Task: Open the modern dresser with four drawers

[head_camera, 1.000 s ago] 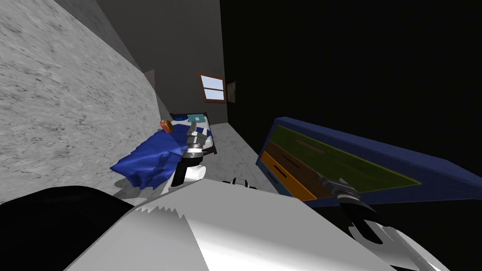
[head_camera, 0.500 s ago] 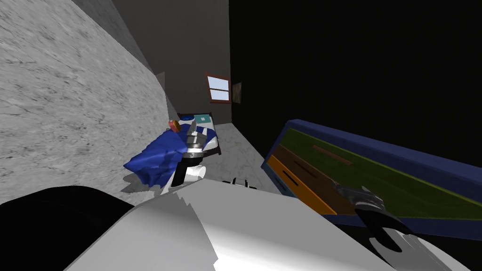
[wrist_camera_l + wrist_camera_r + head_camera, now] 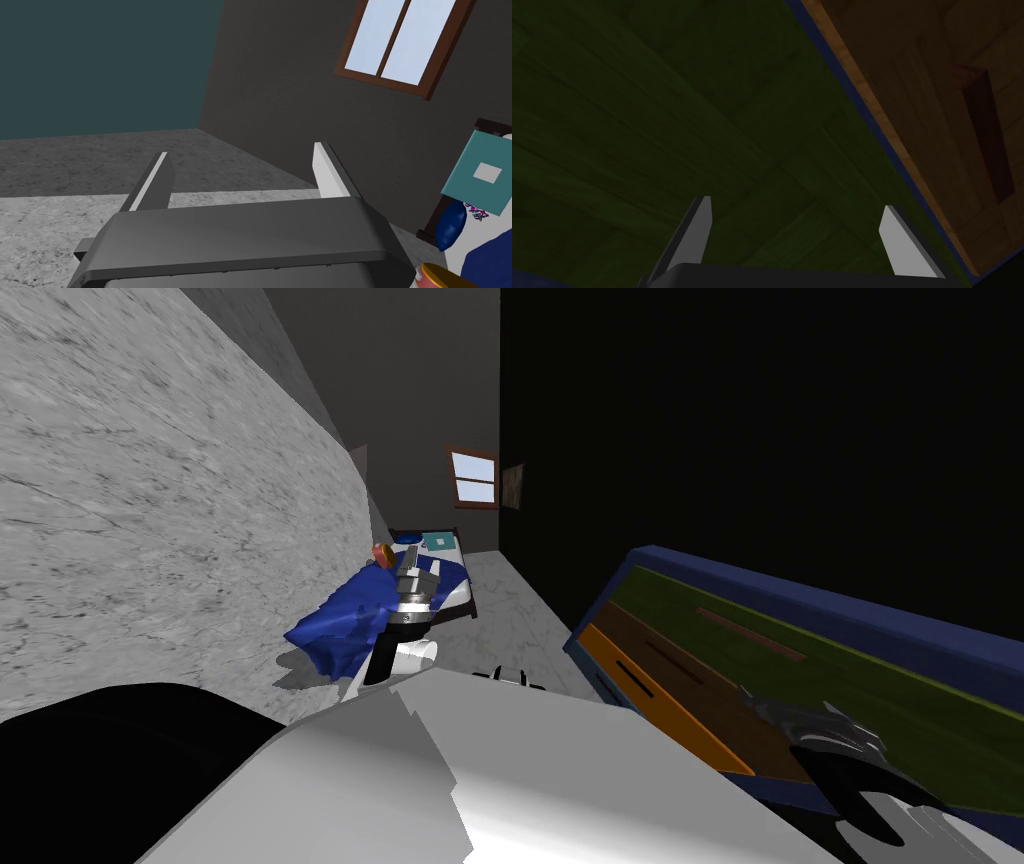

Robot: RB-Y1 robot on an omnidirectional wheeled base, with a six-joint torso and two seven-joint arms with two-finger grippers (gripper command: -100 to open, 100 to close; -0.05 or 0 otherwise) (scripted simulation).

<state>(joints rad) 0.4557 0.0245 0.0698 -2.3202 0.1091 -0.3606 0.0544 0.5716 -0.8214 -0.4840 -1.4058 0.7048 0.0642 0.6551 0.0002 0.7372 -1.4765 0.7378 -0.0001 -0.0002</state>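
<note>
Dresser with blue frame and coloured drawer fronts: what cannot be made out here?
Head view: the blue-framed dresser's far end is cut off by the right edge.
Head view: the strip under the orange drawer front is too narrow to read.
Right wrist view: whether the open right gripper touches the dark green front; too dim.

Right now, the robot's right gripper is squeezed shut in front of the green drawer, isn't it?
Not quite. The right gripper is in front of the green drawer, but it is open, not shut. The right wrist view shows its two fingers standing well apart with nothing between them.
</note>
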